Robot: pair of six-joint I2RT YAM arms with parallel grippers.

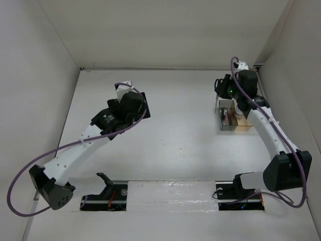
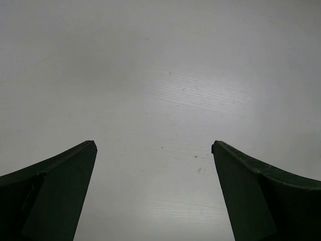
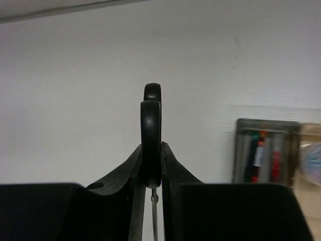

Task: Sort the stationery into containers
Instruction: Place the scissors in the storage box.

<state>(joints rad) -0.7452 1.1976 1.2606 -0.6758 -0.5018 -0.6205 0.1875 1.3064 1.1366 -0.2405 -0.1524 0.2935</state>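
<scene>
At far right, the organizer [image 3: 266,122] holds pens [image 3: 259,153]; right jaws clench scissors [image 3: 150,125], left jaws gape.

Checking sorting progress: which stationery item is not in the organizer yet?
The black-handled scissors, clamped in the right pincer; the pens already lie inside the organizer.

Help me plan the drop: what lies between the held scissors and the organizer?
Bare table only between scissors and organizer, in right wrist view.

Black-handled scissors [image 3: 150,118] upright in right claw [image 3: 152,147]; 3 pens [image 3: 260,153] in grey organizer [image 3: 266,122]
</scene>
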